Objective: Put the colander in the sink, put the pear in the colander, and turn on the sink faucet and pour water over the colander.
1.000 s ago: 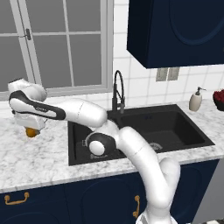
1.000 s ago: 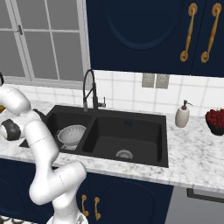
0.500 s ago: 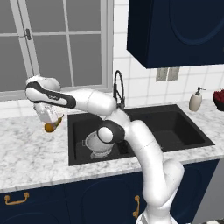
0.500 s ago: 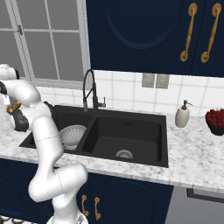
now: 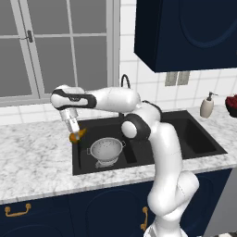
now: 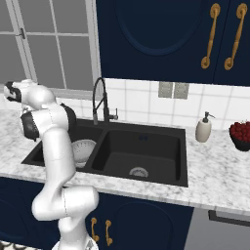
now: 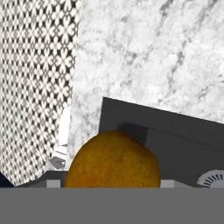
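My gripper (image 5: 75, 133) hangs just above the left rim of the black sink (image 5: 196, 141), shut on the golden-brown pear (image 5: 77, 136). In the hand view the pear (image 7: 113, 162) sits low between the fingers, over the sink's corner (image 7: 175, 131). The white perforated colander (image 5: 107, 150) stands upright in the left basin, a little right of and below the pear; the right base view shows the colander (image 6: 84, 149) partly behind my arm. The black gooseneck faucet (image 6: 100, 100) rises behind the sink (image 6: 146, 151); no water runs from it.
Marble counter (image 5: 32, 155) lies left of the sink. A white soap dispenser (image 6: 203, 128) and a dark bowl of red fruit (image 6: 240, 135) stand on the counter at the right. A window fills the wall at the left, and dark cabinets hang overhead.
My arm has swung to the right, carrying the pear from over the left counter to the sink's left edge. The colander, earlier covered by my arm, now shows in the basin.
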Robot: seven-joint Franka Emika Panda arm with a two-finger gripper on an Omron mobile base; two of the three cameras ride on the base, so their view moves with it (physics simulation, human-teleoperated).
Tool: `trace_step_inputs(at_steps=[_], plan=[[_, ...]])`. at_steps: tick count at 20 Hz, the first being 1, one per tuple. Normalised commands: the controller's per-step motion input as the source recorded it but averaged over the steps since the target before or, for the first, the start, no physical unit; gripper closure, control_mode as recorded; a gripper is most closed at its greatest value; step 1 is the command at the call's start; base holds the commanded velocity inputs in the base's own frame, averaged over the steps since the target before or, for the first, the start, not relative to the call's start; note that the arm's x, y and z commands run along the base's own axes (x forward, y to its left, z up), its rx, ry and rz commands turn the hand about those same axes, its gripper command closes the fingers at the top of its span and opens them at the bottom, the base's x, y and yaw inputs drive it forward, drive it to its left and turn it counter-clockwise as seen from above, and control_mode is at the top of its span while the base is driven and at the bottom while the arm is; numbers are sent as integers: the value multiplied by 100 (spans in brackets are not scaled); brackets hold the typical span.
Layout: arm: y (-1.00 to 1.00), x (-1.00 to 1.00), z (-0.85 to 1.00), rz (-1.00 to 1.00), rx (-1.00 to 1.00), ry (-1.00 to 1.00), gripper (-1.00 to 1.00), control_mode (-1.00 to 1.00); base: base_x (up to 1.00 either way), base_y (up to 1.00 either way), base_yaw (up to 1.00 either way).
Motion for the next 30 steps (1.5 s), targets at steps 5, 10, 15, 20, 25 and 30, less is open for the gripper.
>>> trace_step_inputs(at_steps=[5,10,15,20,25,30], plan=[[-100,-25,-50,-28,0,-12,100,-100,0,0,0],[-90,9,-23,-28,0,-1,100,-100,0,0,0],[-12,38,0,-21,-1,-9,100,-100,0,0,0],[0,49,-1,-16,-7,-12,100,-100,0,0,0],[-1,42,-20,-18,-20,-10,100,-100,0,0,0],[0,37,-40,-17,-22,-7,100,-100,0,0,0]])
